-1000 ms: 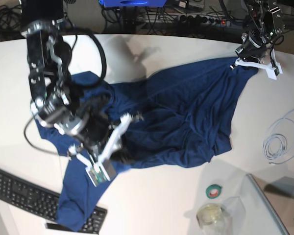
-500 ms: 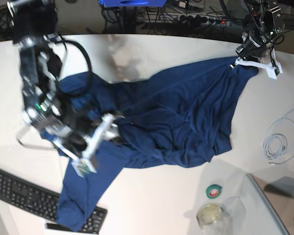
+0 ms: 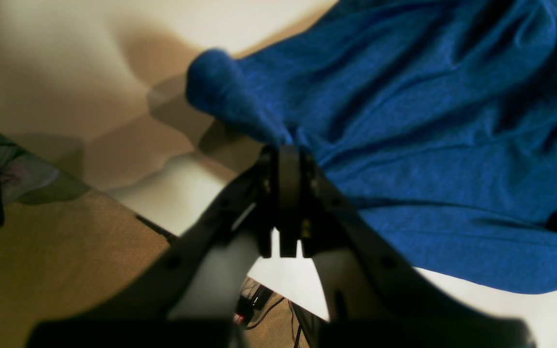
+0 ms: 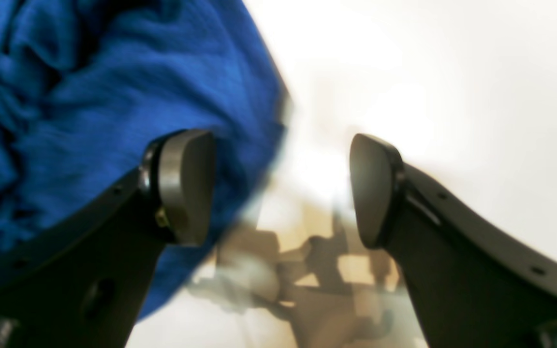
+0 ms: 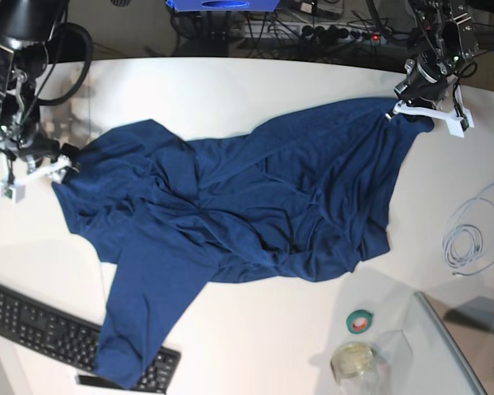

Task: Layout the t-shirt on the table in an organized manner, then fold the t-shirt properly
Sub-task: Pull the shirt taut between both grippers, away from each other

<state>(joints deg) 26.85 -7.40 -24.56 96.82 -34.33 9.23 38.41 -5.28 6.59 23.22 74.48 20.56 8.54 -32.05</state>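
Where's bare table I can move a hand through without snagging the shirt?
Bare table lies along the far edge above the t-shirt, and in front between the keyboard and tape roll. Crowded by the cable coil and jar.

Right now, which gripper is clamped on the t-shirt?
The left gripper, shut on the t-shirt at its far corner; the right gripper stands open, holding nothing.

No readable text, label, brand or number shows in any view. The keyboard (image 5: 41,329) lying partly under the t-shirt (image 5: 255,214) has keys too small to read.
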